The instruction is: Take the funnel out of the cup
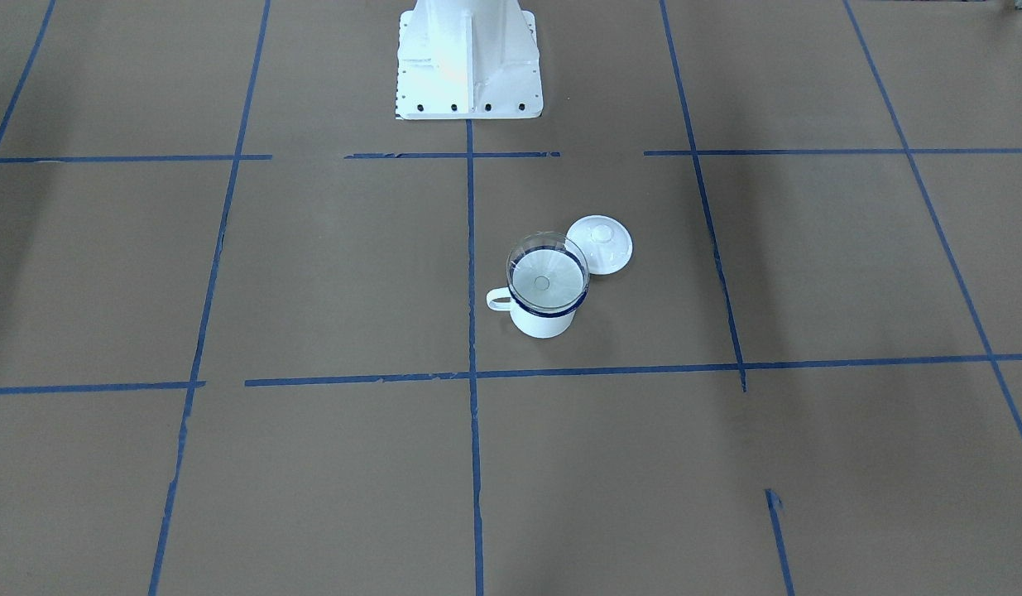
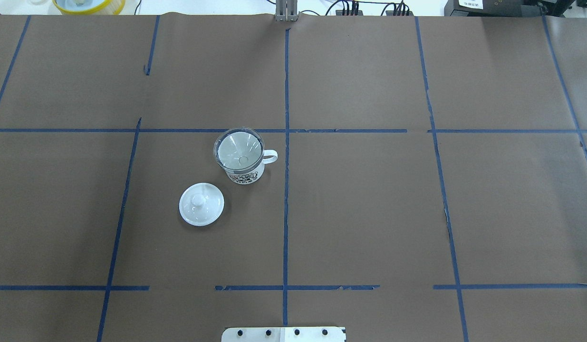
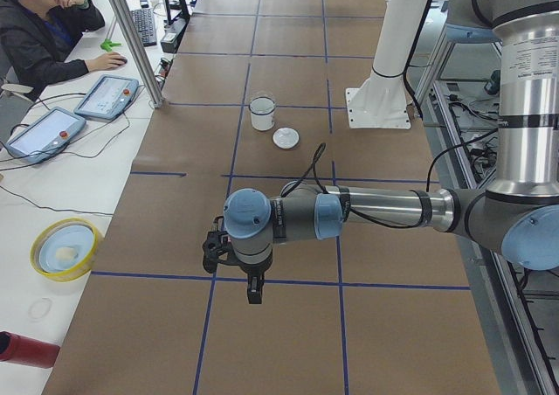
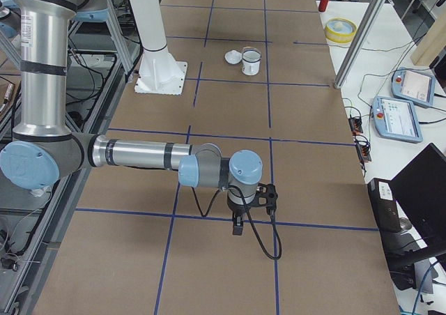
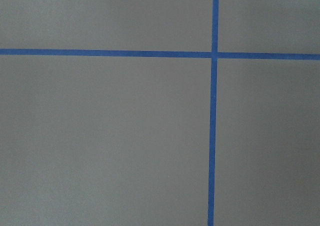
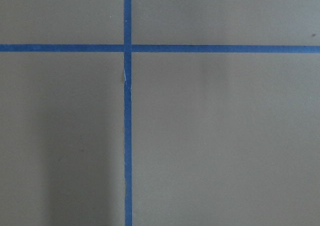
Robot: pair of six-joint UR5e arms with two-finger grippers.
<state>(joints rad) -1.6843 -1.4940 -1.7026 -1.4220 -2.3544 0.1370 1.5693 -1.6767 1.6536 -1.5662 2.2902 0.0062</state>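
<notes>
Nearest each end camera, the left arm and the right arm reach out high over the tabletop, wrists pointing straight down. Each wrist camera shows only brown surface and a crossing of blue tape. Whether the left jaws or the right jaws are wide or narrow cannot be told, since only the side views show them. Both arms are well apart from the work, which reads as a parked posture before any approach. Further in, on the robot's left of the centre tape line, a round white lid lies knob up, near the cup but not touching it. It was presumably set aside so the mouth is free. Beyond the lid the cup stands upright, its handle turned toward the robot's right. The funnel is seated in the cup's mouth, with its wide clear rim resting at the dark blue rim and its spout hanging down inside, which keeps it centred. Assessment: removal has not begun. A straight upward lift by the funnel's rim is indicated, and the light cup may lift or tip with it.
</notes>
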